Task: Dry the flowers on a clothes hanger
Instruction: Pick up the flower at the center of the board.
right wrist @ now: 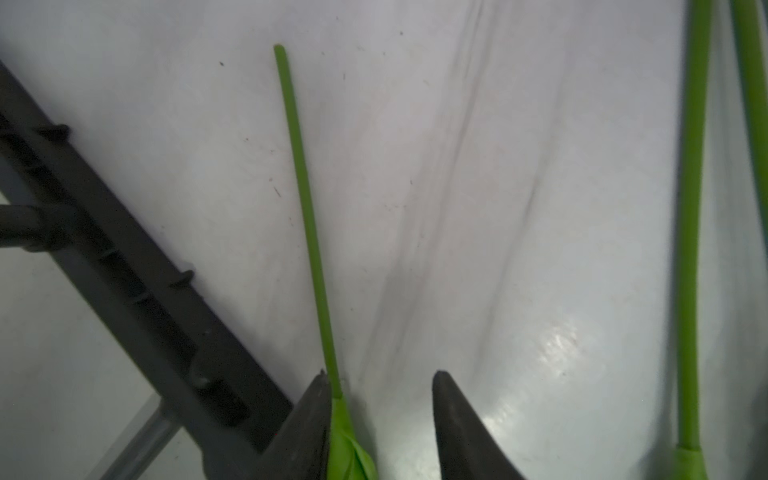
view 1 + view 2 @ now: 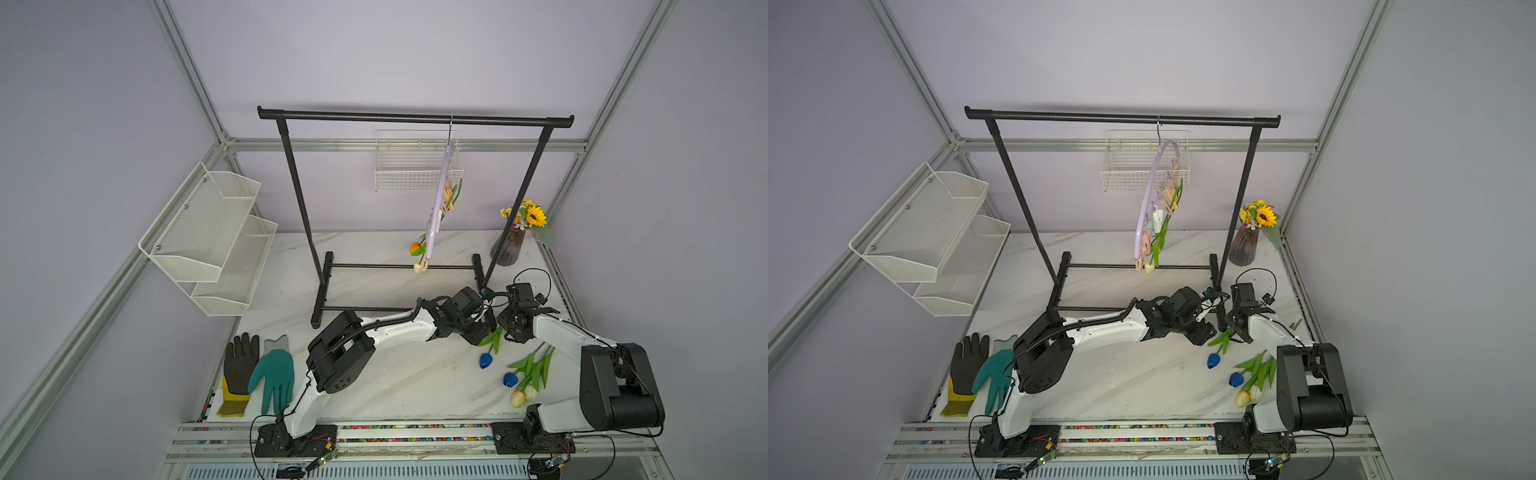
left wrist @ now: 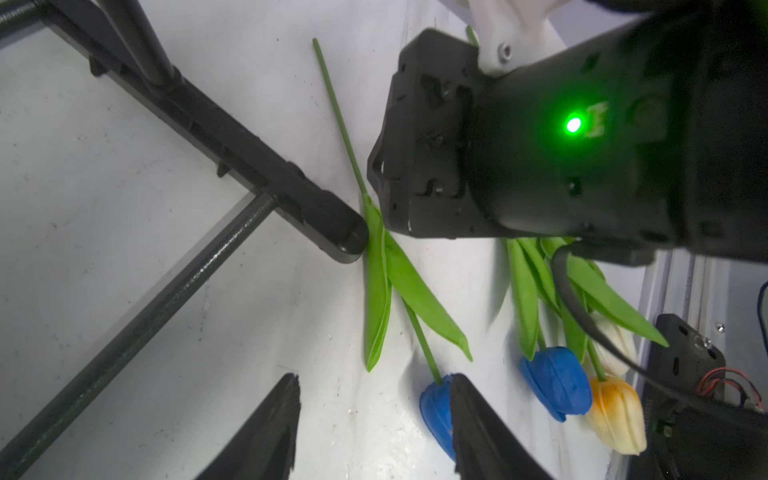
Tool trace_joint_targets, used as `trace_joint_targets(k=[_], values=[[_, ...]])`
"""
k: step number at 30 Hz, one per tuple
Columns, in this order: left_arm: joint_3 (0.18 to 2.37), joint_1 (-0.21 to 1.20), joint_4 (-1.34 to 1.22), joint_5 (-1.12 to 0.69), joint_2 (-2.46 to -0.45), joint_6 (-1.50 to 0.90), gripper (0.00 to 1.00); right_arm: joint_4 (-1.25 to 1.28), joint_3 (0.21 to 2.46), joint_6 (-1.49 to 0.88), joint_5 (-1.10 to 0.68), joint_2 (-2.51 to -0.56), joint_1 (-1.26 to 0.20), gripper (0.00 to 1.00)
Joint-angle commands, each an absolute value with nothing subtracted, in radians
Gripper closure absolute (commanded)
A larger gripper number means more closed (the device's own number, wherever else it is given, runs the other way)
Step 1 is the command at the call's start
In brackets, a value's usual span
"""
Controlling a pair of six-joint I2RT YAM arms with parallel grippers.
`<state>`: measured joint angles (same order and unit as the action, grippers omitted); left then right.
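My left gripper [image 2: 1203, 336] and right gripper [image 2: 1234, 329] hang close together, low over the table [image 2: 1121, 374], at the leafy stem of a blue tulip [image 2: 1213, 360] lying there. Neither has closed. Just beside it lie more tulips [image 2: 1236, 379]. Behind, a lilac hanger [image 2: 1148, 208] hangs from the black rack [image 2: 1121, 117], with a white-headed flower [image 2: 1149, 268] dangling at its low end.

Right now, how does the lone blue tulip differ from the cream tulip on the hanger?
The blue tulip lies flat on the table; the cream tulip hangs head down from the clothes hanger. The right gripper straddles the blue tulip's stem; no gripper is near the cream tulip. Both have green stems, closed heads.
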<state>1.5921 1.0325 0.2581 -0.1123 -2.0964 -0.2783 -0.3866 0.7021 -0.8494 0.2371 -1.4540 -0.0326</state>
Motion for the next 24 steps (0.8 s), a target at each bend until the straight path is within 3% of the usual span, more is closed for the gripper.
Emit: trace_joint_targets(k=[1, 14, 18, 24], values=[[1.566, 1.023, 0.206, -0.134, -2.049, -0.290, 0.41, -0.392, 0.731, -0.859, 0.234, -1.474, -0.026, 0.58], [1.551, 1.002, 0.203, -0.152, -2.039, -0.297, 0.42, -0.382, 0.791, -0.831, 0.209, -1.542, -0.025, 0.60], [1.552, 0.999, 0.202, -0.154, -2.041, -0.300, 0.43, -0.382, 0.804, -0.831, 0.217, -1.572, -0.021, 0.71], [1.553, 0.996, 0.206, -0.152, -2.037, -0.301, 0.43, -0.382, 0.807, -0.806, 0.251, -1.595, -0.017, 0.76]])
